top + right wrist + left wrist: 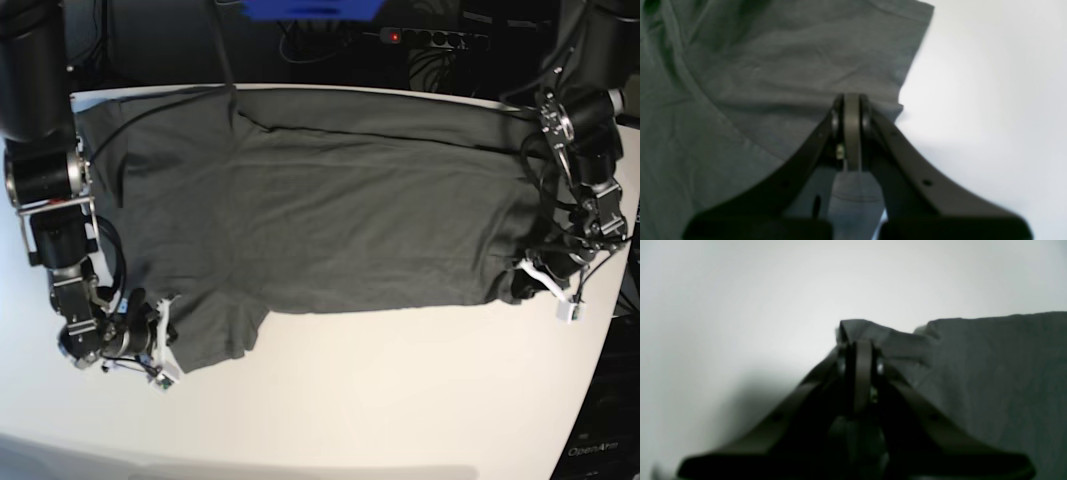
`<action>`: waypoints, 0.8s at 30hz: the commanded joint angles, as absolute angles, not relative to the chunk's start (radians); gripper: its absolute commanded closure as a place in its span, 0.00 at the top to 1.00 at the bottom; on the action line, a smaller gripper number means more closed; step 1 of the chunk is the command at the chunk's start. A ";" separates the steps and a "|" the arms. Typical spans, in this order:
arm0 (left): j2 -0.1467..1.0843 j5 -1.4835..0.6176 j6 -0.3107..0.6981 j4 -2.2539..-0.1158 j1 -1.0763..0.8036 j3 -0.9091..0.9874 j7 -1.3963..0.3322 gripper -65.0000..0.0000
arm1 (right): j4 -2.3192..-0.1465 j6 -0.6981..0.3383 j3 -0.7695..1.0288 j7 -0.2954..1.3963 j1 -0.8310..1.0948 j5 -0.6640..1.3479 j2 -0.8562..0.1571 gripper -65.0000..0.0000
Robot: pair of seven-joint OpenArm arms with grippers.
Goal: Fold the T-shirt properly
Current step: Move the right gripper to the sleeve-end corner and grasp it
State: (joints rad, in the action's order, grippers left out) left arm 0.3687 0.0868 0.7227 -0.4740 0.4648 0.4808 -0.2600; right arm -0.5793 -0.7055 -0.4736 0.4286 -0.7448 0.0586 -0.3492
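Note:
The dark grey T-shirt (330, 200) lies spread across the white table (400, 410), with a sleeve at the near left of the base view. My right gripper (175, 337) sits at that sleeve. In the right wrist view, the right gripper (851, 99) has its jaws shut on the sleeve cloth (756, 66) near its edge. My left gripper (518, 286) is at the shirt's near right corner. The left wrist view shows the left gripper (858, 341) shut on a small raised peak of the T-shirt (990, 373).
A black power strip (430, 37) with a red light lies behind the table's far edge, beside dark cables. The table's right edge runs close to my left arm (580, 130). Bare white tabletop lies in front of the shirt.

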 commanded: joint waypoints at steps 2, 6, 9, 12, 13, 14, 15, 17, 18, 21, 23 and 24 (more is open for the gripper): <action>0.363 0.203 0.698 -0.458 0.435 0.469 -0.429 0.03 | -0.591 -0.698 -0.470 0.409 -0.785 0.064 -0.361 0.02; 0.363 0.203 0.698 -0.458 0.433 0.469 -0.429 0.03 | -0.591 -0.698 -0.470 0.409 -0.786 0.064 -0.361 0.10; 0.363 0.205 0.698 -0.458 0.433 0.469 -0.429 0.03 | -0.593 -0.698 -0.470 0.409 -0.786 0.064 -0.361 0.21; 0.363 0.205 0.698 -0.458 0.433 0.469 -0.429 0.03 | -0.593 -0.698 -0.470 0.409 -0.786 0.064 -0.361 0.28; 0.363 0.205 0.698 -0.458 0.433 0.469 -0.429 0.03 | -0.593 -0.698 -0.470 0.409 -0.786 0.064 -0.361 0.28; 0.363 0.205 0.698 -0.458 0.433 0.469 -0.429 0.03 | -0.593 -0.698 -0.470 0.409 -0.786 0.064 -0.361 0.28; 0.363 0.206 0.698 -0.458 0.433 0.469 -0.429 0.03 | -0.593 -0.698 -0.470 0.409 -0.788 0.064 -0.361 0.28; 0.363 0.208 0.698 -0.458 0.433 0.469 -0.429 0.03 | -0.593 -0.698 -0.469 0.409 -0.799 0.064 -0.361 0.28; 0.363 0.208 0.698 -0.458 0.433 0.469 -0.429 0.03 | -0.593 -0.698 -0.469 0.409 -0.802 0.064 -0.361 0.29; 0.363 0.208 0.698 -0.458 0.433 0.469 -0.429 0.03 | -0.593 -0.698 -0.440 0.409 -0.805 0.065 -0.361 0.38; 0.361 0.208 0.698 -0.458 0.433 0.469 -0.429 0.03 | -0.593 -0.698 -0.395 0.409 -0.805 0.065 -0.361 0.48; 0.361 0.208 0.698 -0.458 0.433 0.469 -0.429 0.03 | -0.593 -0.698 -0.380 0.409 -0.805 0.064 -0.361 0.51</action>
State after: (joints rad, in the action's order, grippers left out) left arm 0.3687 0.0868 0.7223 -0.4740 0.4648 0.4808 -0.2600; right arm -0.5797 -0.7059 -0.3855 0.4278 -0.7666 0.0582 -0.3504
